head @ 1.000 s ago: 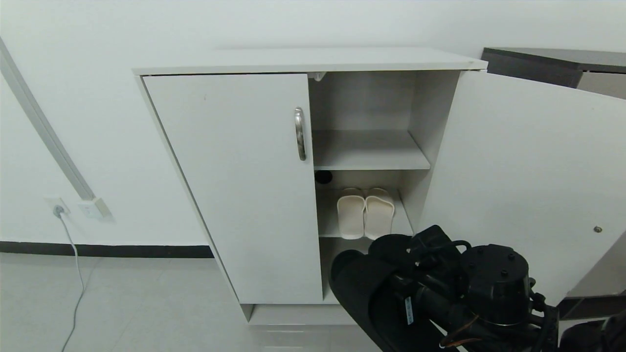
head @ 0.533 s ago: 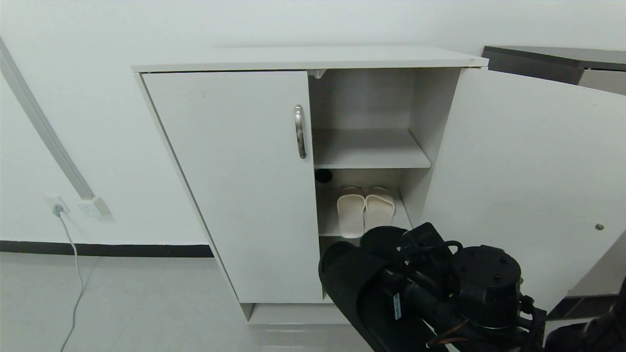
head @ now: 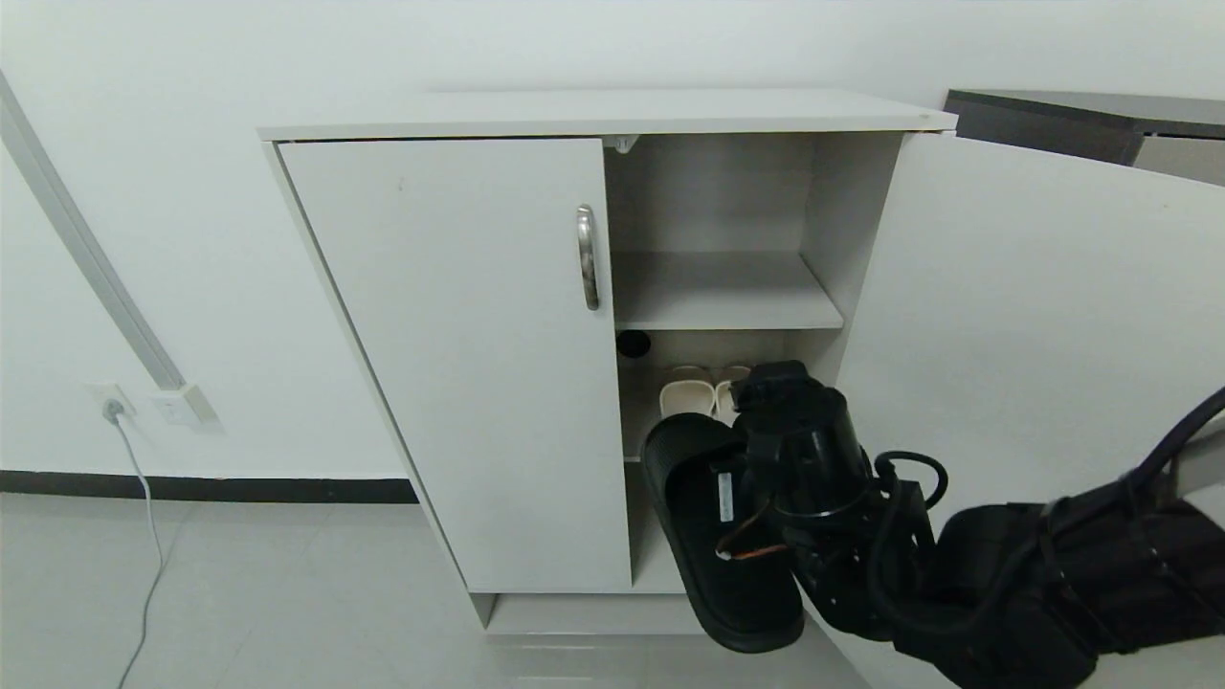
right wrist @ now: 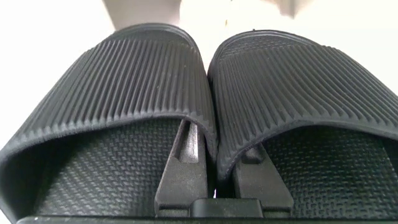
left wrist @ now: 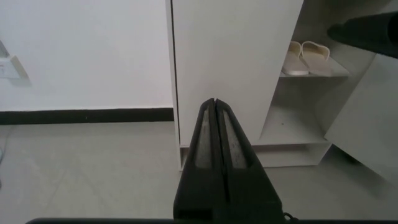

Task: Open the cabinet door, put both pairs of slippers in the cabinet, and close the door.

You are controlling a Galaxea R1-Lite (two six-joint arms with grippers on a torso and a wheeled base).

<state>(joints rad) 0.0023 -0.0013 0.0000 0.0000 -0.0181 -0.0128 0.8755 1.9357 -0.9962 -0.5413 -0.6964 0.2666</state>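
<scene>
Black slippers (head: 713, 536), the pair not yet stowed, hang side by side from the right gripper (right wrist: 216, 165). One finger (right wrist: 186, 155) sits under each strap, and the two are clamped on the touching inner walls, so a single pinch carries both shoes. The pair tilts steeply at the mouth of the cabinet (head: 593, 115). Its toes are up near the front edge of the middle shelf and its heels hang low by the plinth.

The left gripper (left wrist: 215, 143) has its fingers pressed together on nothing. It is held low in front of the closed left door (head: 459, 364), well apart from the opening, which probably keeps it out of the way.

The way in is narrow, bounded by the closed door's edge with its handle (head: 587, 258) on one side and the open right door (head: 1034, 335) on the other. Deeper in, the white slippers (head: 697, 392) already fill the middle shelf. The bottom shelf (left wrist: 292, 127) and the upper shelf (head: 718, 292) lie bare. The upper shelf looks the easier fit once the pair is levelled and raised to pass over its lip.
</scene>
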